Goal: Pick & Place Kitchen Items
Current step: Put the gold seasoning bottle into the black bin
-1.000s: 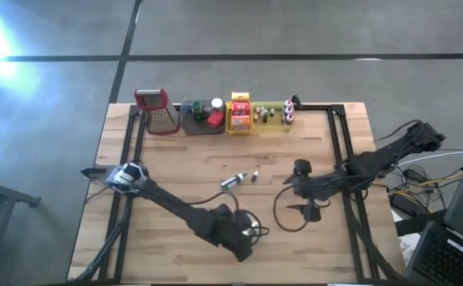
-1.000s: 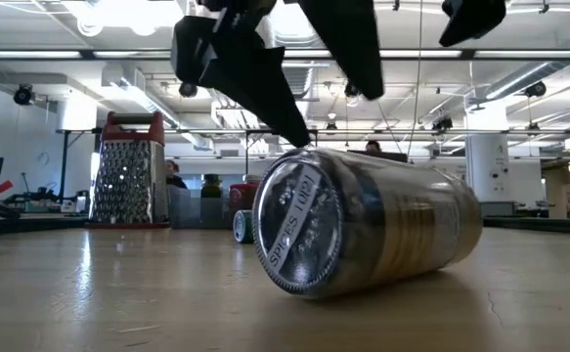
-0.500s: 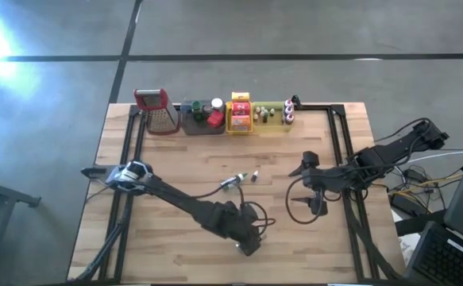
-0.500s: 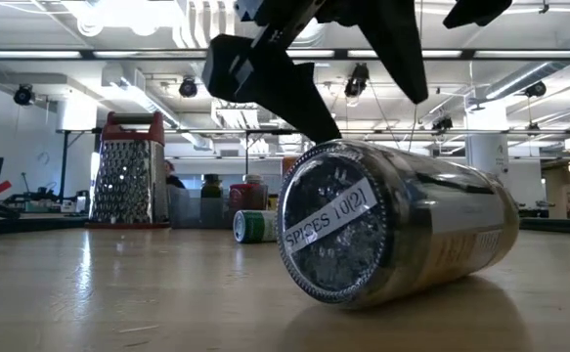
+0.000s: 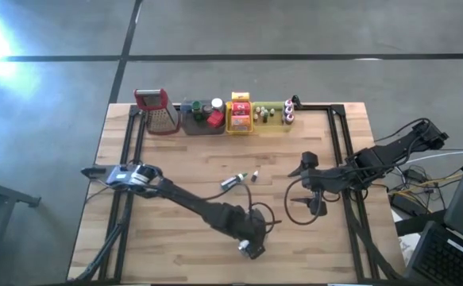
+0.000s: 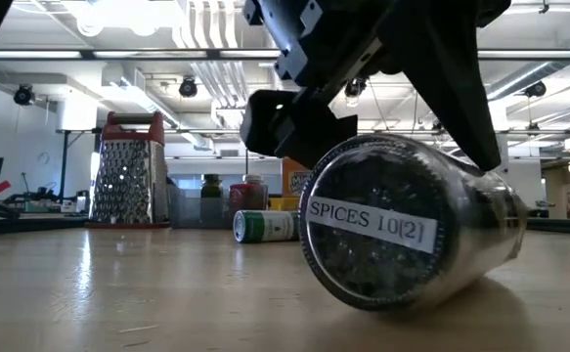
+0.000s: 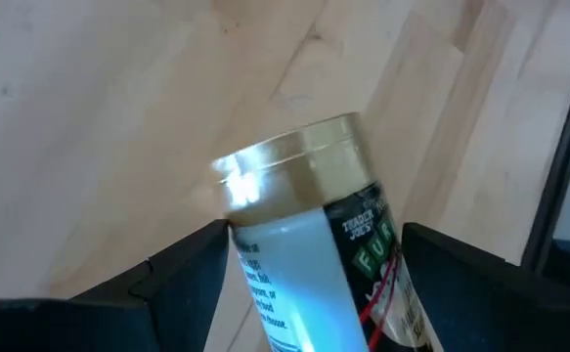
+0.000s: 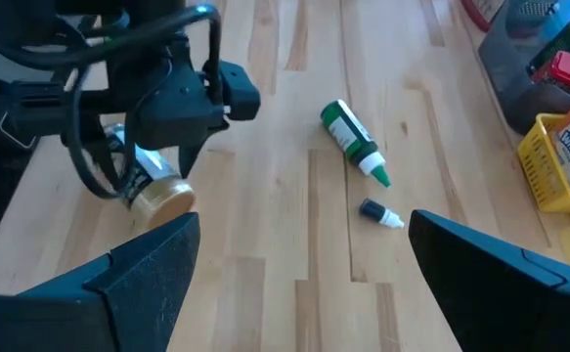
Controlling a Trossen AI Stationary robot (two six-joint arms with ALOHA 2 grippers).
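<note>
Overhead first: your left gripper (image 5: 254, 248) is way out near the front edge of the table (image 5: 175, 167), open over a spice jar (image 5: 256, 251) you can barely make out under the fingers. Your right gripper (image 5: 302, 184) sits off to its right and further back, jaws spread wide with nothing in them. Between the two, further back, a green bottle (image 5: 230, 182) lies on its side with a tiny dropper (image 5: 255, 176) just beside it. Well beyond both grippers, along the back edge, you've got the grater (image 5: 158, 110) and the trays (image 5: 231, 119) with the rest of the items.

Table-level view: the jar (image 6: 407, 223) fills the shot, lying on its side on the wood, label on its end reading "SPICES 10[2]". Left gripper's fingers come down on both sides of it. The green bottle (image 6: 265, 226) is behind it, the grater (image 6: 128, 171) further back still.

Left wrist cam: jar (image 7: 314, 235) sits right between the two fingers (image 7: 182, 269), gold lid pointing away from the wrist. So it's open over the jar, jar down on the table.

Right wrist cam: you see past the wide-open fingers (image 8: 153, 264) to the left gripper (image 8: 157, 176) over the jar (image 8: 153, 191), with the green bottle (image 8: 351, 137) and dropper (image 8: 379, 213) lying apart from it.
</note>
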